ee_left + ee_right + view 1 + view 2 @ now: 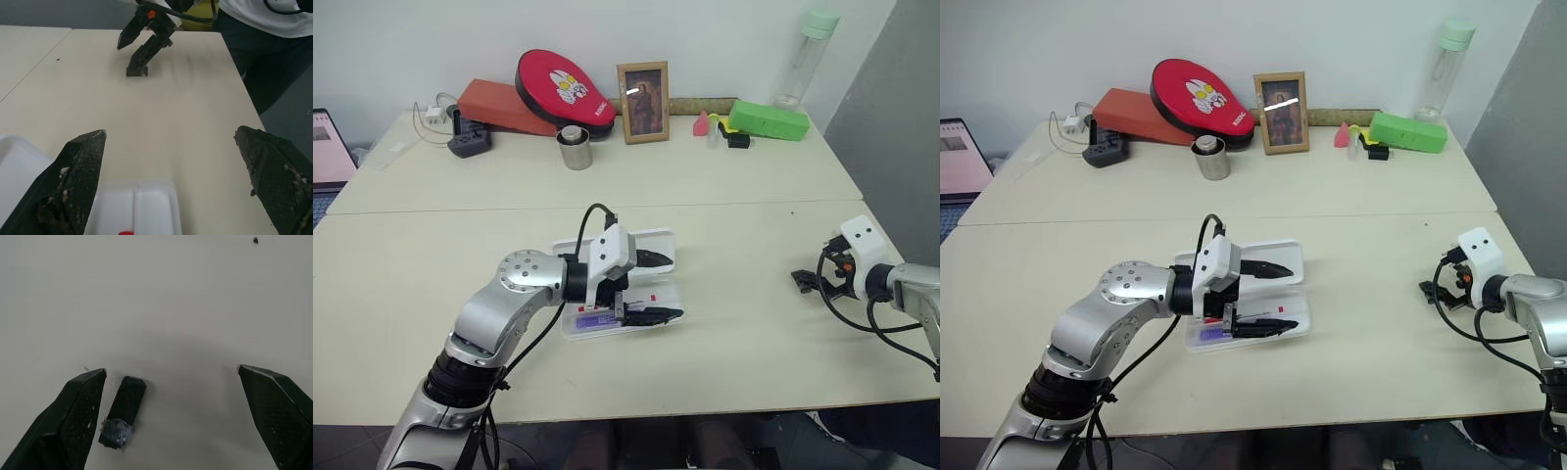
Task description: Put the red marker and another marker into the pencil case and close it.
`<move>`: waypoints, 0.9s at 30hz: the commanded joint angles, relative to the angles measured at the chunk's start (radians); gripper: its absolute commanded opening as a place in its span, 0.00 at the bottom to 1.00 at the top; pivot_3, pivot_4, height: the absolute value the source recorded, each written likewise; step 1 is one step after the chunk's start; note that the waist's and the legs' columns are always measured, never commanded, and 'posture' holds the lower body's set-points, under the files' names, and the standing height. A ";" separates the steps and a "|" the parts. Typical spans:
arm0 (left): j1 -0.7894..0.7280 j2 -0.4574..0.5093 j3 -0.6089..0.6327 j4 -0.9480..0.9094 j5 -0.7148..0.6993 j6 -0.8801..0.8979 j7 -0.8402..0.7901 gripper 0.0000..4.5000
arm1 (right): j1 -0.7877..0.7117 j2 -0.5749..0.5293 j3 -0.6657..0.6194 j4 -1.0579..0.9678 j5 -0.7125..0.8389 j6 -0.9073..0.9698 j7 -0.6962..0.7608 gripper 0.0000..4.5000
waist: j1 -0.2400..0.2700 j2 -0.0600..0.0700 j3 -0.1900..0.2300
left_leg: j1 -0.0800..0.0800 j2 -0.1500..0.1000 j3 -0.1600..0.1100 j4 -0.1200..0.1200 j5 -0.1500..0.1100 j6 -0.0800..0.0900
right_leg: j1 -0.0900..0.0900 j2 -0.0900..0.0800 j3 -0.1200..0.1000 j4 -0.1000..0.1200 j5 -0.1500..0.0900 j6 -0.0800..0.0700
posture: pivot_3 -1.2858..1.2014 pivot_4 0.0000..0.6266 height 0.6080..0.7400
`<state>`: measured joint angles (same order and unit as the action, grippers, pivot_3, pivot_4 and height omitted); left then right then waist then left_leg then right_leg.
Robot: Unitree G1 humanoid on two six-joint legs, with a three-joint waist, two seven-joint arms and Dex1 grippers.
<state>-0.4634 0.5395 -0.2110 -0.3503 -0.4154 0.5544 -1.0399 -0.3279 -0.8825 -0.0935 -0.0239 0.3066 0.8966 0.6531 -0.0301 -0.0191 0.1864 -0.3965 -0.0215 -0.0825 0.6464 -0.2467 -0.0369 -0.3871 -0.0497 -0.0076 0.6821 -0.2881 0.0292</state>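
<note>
One pencil case [646,284] lying open on worktop [744,323], two markers inside: red marker [646,297], purple marker [595,320]. Two hands: left hand [658,287] above case, right hand [803,281] well right of case; both spread wide, empty.

The pencil case [1285,257], a flat white plastic box with rounded corners, lies open near the middle of the table, its two halves side by side, one farther and one nearer. In the nearer half lie another marker [596,320], short and thick with a purple cap, resting flat and lengthwise, and just beyond it the red marker [590,308], thin, with red ends, parallel to the purple one. Both are partly hidden.
</note>
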 commanded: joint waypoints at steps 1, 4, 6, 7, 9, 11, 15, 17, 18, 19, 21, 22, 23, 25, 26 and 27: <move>-0.032 -0.031 0.009 -0.015 0.001 -0.041 0.032 0.99 | 0.004 -0.003 -0.001 -0.062 0.011 0.048 0.006 1.00 | 0.001 0.000 0.000 | 0.000 0.000 0.000 0.000 0.000 0.000 | 0.000 0.000 0.000 0.000 0.000 0.000 | 0.52 0.24 1.00; -0.046 -0.039 0.009 -0.003 0.004 -0.047 0.043 0.99 | 0.014 -0.001 0.006 -0.081 0.016 0.069 0.015 1.00 | 0.001 0.000 0.000 | 0.000 0.000 0.000 0.000 0.000 0.000 | 0.000 0.000 0.000 0.000 0.000 0.000 | 0.52 0.24 1.00; -0.055 -0.043 0.013 0.002 0.000 -0.051 0.046 1.00 | 0.023 0.000 0.014 -0.093 0.018 0.080 0.019 0.92 | 0.001 0.000 0.000 | 0.000 0.000 0.000 0.000 0.000 0.000 | 0.000 0.000 0.000 0.000 0.000 0.000 | 0.52 0.24 1.00; -0.059 -0.045 0.016 0.003 -0.003 -0.052 0.048 1.00 | 0.027 -0.004 0.020 -0.093 0.013 0.080 0.021 0.90 | 0.001 0.000 0.000 | 0.000 0.000 0.000 0.000 0.000 0.000 | 0.000 0.000 0.000 0.000 0.000 0.000 | 0.52 0.24 1.00; -0.063 -0.045 0.019 0.000 -0.013 -0.050 0.051 1.00 | 0.030 -0.008 0.025 -0.091 0.006 0.077 0.021 0.78 | 0.001 0.000 0.000 | 0.000 0.000 0.000 0.000 0.000 0.000 | 0.000 0.000 0.000 -0.001 0.000 0.000 | 0.52 0.24 1.00; -0.066 -0.044 0.025 -0.007 -0.027 -0.043 0.050 1.00 | 0.034 -0.011 0.026 -0.092 0.005 0.079 0.025 0.69 | 0.001 0.000 0.000 | 0.000 0.000 0.000 0.000 0.000 0.000 | 0.000 0.000 0.000 -0.001 0.000 0.000 | 0.52 0.24 1.00; -0.066 -0.039 0.027 -0.007 -0.037 -0.042 0.045 1.00 | 0.046 -0.012 0.029 -0.104 0.006 0.078 0.031 0.47 | 0.001 0.000 0.000 | 0.000 -0.001 0.000 0.000 0.000 0.000 | 0.000 0.000 0.000 -0.001 0.000 0.000 | 0.52 0.24 1.00; -0.068 -0.039 0.025 -0.003 -0.037 -0.046 0.045 1.00 | 0.046 -0.010 0.026 -0.106 0.005 0.078 0.029 0.36 | 0.001 0.000 0.000 | 0.000 -0.001 0.000 0.000 0.000 0.000 | 0.001 0.000 0.000 -0.001 0.000 0.000 | 0.52 0.24 1.00; -0.069 -0.039 0.024 0.001 -0.035 -0.048 0.044 1.00 | 0.044 -0.009 0.025 -0.105 0.005 0.079 0.029 0.30 | 0.001 0.000 0.000 | 0.000 -0.001 0.000 0.000 0.000 0.000 | 0.001 0.000 0.000 -0.001 0.000 0.000 | 0.52 0.24 1.00; -0.070 -0.040 0.024 0.003 -0.034 -0.050 0.044 1.00 | 0.045 -0.010 0.021 -0.109 0.006 0.080 0.030 0.23 | 0.001 0.000 0.000 | 0.000 -0.001 0.000 0.000 0.000 0.000 | 0.001 0.000 0.000 -0.001 0.000 0.000 | 0.52 0.24 1.00; -0.073 -0.042 0.023 0.010 -0.031 -0.054 0.043 1.00 | 0.047 -0.012 0.017 -0.113 0.008 0.081 0.031 0.10 | 0.001 0.000 0.000 | 0.000 -0.001 0.000 0.000 0.000 0.000 | 0.001 0.000 0.000 -0.001 0.000 0.000 | 0.52 0.24 1.00; -0.073 -0.044 0.024 0.013 -0.029 -0.057 0.045 1.00 | 0.049 -0.014 0.013 -0.117 0.008 0.078 0.032 0.08 | 0.001 0.000 0.000 | 0.000 -0.001 0.000 0.000 0.000 0.000 | 0.001 0.000 0.000 -0.001 0.000 0.000 | 0.52 0.24 1.00; -0.074 -0.044 0.024 0.014 -0.028 -0.060 0.047 1.00 | 0.049 -0.015 0.011 -0.119 0.008 0.077 0.032 0.07 | 0.001 0.000 0.000 | 0.000 -0.001 0.000 0.000 0.000 0.000 | 0.001 0.000 0.000 -0.001 0.000 0.000 | 0.52 0.24 1.00; -0.069 -0.039 0.033 0.019 -0.027 -0.063 0.052 1.00 | 0.051 -0.020 0.009 -0.153 0.011 0.021 0.056 0.07 | 0.001 0.000 0.000 | 0.000 -0.001 0.000 0.000 0.000 0.000 | 0.001 0.000 0.000 -0.001 0.000 0.000 | 0.52 0.24 1.00; -0.066 -0.034 0.037 0.020 -0.027 -0.063 0.052 1.00 | 0.051 -0.020 0.007 -0.172 0.012 -0.011 0.068 0.07 | 0.001 0.000 0.000 | 0.000 -0.001 0.000 0.000 0.000 0.000 | 0.001 0.000 0.000 -0.001 0.000 0.000 | 0.52 0.24 1.00; -0.046 -0.005 0.045 0.009 -0.033 -0.052 0.035 1.00 | 0.043 -0.019 0.012 -0.218 0.031 -0.045 0.103 0.07 | 0.001 0.000 0.000 | 0.000 -0.001 0.000 0.000 0.000 0.000 | 0.000 0.000 0.000 -0.001 0.000 0.000 | 0.52 0.24 1.00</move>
<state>-0.5196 0.5051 -0.2027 -0.3101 -0.4323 0.5131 -0.9926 -0.2712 -0.8836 -0.0568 -0.1455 0.3148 0.9265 0.7047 -0.0294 -0.0189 0.1863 -0.3967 -0.0219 -0.0825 0.6465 -0.2467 -0.0370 -0.3869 -0.0498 -0.0078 0.6813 -0.2880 0.0295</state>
